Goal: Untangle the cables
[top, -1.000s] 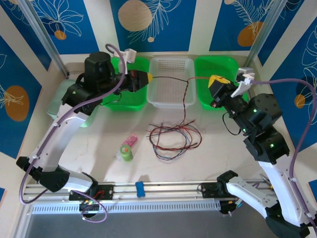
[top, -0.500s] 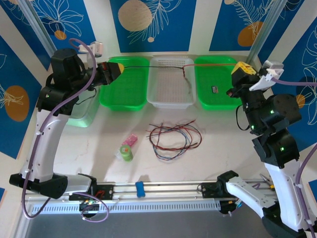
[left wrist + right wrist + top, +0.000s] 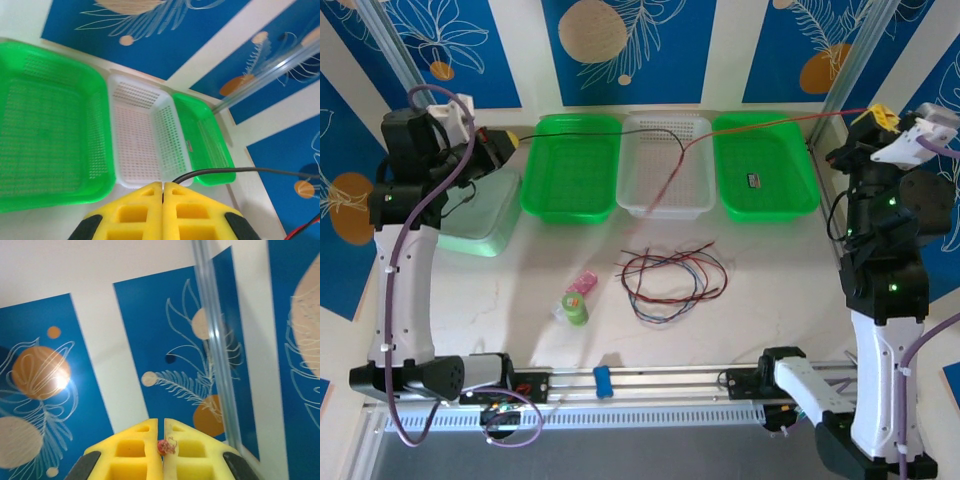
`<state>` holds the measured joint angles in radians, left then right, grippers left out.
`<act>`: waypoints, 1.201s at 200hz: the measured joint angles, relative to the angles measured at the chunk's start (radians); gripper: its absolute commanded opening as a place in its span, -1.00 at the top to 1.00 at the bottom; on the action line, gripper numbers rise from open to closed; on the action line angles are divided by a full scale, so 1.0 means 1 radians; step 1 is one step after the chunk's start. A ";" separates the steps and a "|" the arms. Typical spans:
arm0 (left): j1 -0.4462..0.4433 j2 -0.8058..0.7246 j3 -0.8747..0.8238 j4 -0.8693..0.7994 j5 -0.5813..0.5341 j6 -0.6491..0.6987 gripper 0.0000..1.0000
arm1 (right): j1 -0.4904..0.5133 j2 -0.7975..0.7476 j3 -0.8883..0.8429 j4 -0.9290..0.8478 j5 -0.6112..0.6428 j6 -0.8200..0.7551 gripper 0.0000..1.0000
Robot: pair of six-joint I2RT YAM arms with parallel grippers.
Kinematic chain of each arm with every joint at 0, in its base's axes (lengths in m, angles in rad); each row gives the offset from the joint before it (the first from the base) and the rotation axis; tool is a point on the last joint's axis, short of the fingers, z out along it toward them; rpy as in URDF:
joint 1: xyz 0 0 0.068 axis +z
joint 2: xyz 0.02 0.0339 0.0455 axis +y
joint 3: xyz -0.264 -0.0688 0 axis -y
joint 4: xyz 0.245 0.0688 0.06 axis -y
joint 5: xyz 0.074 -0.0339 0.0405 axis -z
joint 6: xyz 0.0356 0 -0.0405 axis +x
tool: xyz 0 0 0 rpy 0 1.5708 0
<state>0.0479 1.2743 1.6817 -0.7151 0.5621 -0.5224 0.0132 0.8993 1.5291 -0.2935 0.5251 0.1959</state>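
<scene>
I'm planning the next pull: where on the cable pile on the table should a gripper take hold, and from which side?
Probably the free ends splaying at the far right corner of the cable pile, from straight above. The strands lie flat on the table, so only a top-down pinch fits, and those ends stick clear of the loops.

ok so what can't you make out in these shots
Top view: the small dark item in the right green basket is too small to identify.
Top view: how strands cross in the loose cables on the table; too fine.
Top view: whether the black cable and red cable are knotted over the white basket; too thin.
Right wrist: the red cable past its frayed end, hidden behind the right gripper.
</scene>
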 measured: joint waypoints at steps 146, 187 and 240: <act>0.278 -0.226 -0.245 0.238 -0.040 -0.197 1.00 | -0.245 0.079 0.027 -0.006 0.000 0.091 1.00; 0.284 -0.285 -0.308 0.323 -0.140 -0.257 1.00 | -0.335 0.086 0.026 -0.005 0.066 0.147 1.00; 0.295 -0.364 -0.407 0.436 -0.308 -0.304 1.00 | -0.398 0.083 0.009 0.008 0.091 0.214 1.00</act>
<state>0.3428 0.9104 1.2751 -0.2794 0.2543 -0.8268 -0.3851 0.9825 1.5379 -0.2859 0.6159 0.4103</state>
